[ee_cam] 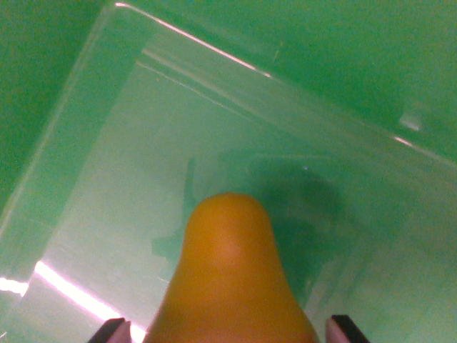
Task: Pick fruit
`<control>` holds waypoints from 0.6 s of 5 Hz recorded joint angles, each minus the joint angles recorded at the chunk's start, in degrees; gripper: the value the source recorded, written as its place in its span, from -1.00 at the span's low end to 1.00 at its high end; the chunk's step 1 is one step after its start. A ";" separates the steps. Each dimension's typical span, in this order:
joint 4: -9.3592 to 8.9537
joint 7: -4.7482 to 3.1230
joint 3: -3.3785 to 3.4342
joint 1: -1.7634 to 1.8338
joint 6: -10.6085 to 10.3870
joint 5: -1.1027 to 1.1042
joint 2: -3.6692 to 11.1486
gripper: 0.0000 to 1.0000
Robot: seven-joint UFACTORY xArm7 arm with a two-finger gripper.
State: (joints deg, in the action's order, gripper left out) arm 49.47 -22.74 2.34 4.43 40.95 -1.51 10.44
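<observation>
Orange pear-shaped fruit (230, 279) at bottom centre of wrist view, clamped in my tool (228, 330), dark fingertips (348, 329) either side. Below it, clear plastic bin (214, 93), glare streaks on walls. Green counter (357, 43) beyond.

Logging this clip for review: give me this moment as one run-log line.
phase: holding fruit | claw: fingertips on both sides of orange pear-shaped fruit | below: clear plastic bin on green surface | contact with bin: cannot tell
</observation>
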 joint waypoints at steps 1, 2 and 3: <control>1.04 0.02 0.00 -0.02 1.66 0.00 -0.62 1.00; 1.04 0.02 0.00 -0.02 1.66 0.00 -0.62 1.00; 2.23 0.05 0.00 -0.03 3.58 -0.01 -1.34 1.00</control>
State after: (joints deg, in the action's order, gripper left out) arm 51.70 -22.69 2.35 4.39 44.52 -1.52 9.10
